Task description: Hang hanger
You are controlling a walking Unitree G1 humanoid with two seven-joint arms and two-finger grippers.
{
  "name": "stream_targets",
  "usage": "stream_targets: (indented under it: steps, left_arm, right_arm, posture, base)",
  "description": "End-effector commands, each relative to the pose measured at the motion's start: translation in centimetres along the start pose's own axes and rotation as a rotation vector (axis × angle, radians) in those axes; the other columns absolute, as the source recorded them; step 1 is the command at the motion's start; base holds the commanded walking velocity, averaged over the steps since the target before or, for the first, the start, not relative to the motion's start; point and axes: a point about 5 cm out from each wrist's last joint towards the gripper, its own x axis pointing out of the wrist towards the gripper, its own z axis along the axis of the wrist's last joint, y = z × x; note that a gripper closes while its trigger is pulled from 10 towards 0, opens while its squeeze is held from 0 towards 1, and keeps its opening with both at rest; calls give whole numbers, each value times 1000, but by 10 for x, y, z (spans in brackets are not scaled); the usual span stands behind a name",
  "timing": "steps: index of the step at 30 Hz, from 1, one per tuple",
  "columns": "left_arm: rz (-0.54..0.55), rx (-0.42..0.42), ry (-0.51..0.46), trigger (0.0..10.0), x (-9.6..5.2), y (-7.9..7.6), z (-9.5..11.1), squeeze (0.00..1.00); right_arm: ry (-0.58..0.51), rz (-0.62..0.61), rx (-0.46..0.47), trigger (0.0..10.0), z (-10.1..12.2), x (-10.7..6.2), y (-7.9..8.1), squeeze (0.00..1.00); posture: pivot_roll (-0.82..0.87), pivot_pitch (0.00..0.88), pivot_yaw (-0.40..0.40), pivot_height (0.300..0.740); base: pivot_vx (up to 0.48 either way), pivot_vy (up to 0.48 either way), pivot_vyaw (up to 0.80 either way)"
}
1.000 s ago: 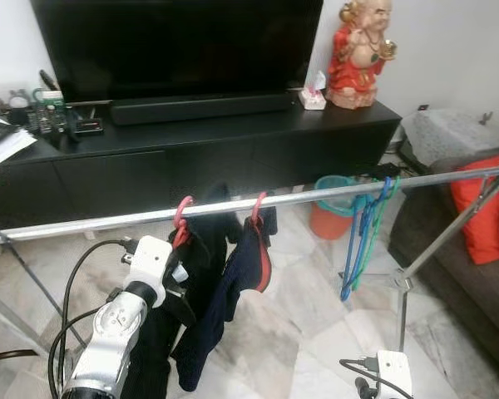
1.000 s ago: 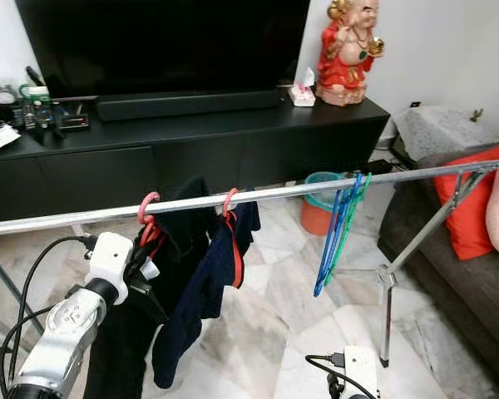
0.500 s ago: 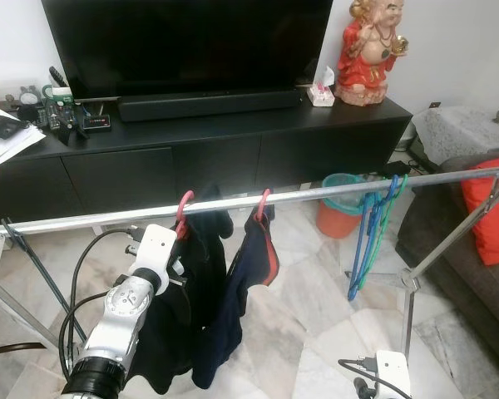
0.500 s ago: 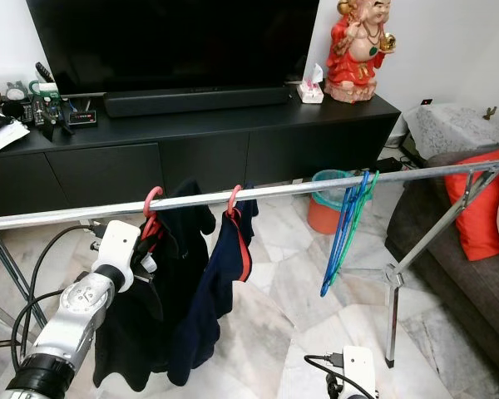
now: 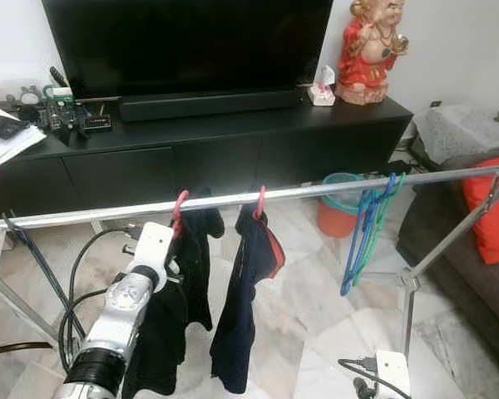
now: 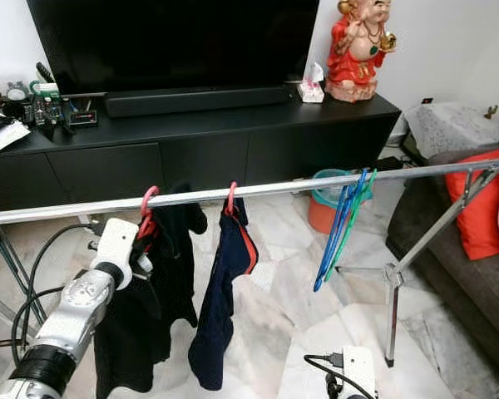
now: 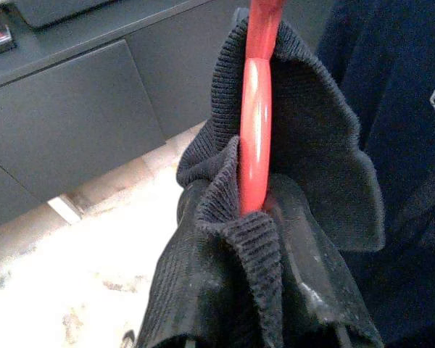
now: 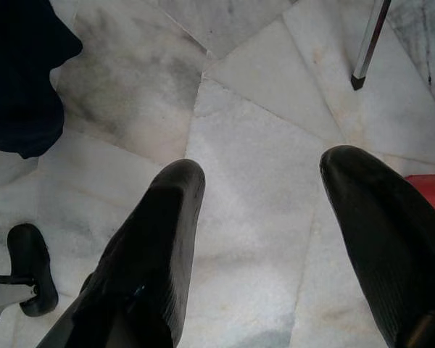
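If we open our left gripper (image 7: 264, 217), clamped on the red hanger (image 7: 257, 123), too abruptly, its hook could jump the rail (image 5: 316, 191).

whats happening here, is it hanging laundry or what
Yes. The left gripper is up at the metal rail, closed on the red hanger that carries a black garment; the hanger's hook is already over the rail. A second red hanger with a navy garment hangs beside it, and empty blue and green hangers hang further right. The right gripper hangs open over the marble floor.
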Motion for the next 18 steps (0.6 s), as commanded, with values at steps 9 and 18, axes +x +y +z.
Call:
stream_targets:
  steps: [9,18]
  left_arm:
    - [-42,-39,-85,10000,-12,-1,8,1000]
    - [-49,-52,-122,10000,-19,0,13,1000]
  right_arm:
    - [6,-12,3,10000,-1,0,-5,0]
    - [6,-10,-6,10000,1,0,-7,0]
  posture:
    - [82,0,-94,740]
    - [87,0,-105,740]
  base:
    - [0,0,0]
    - [0,0,0]
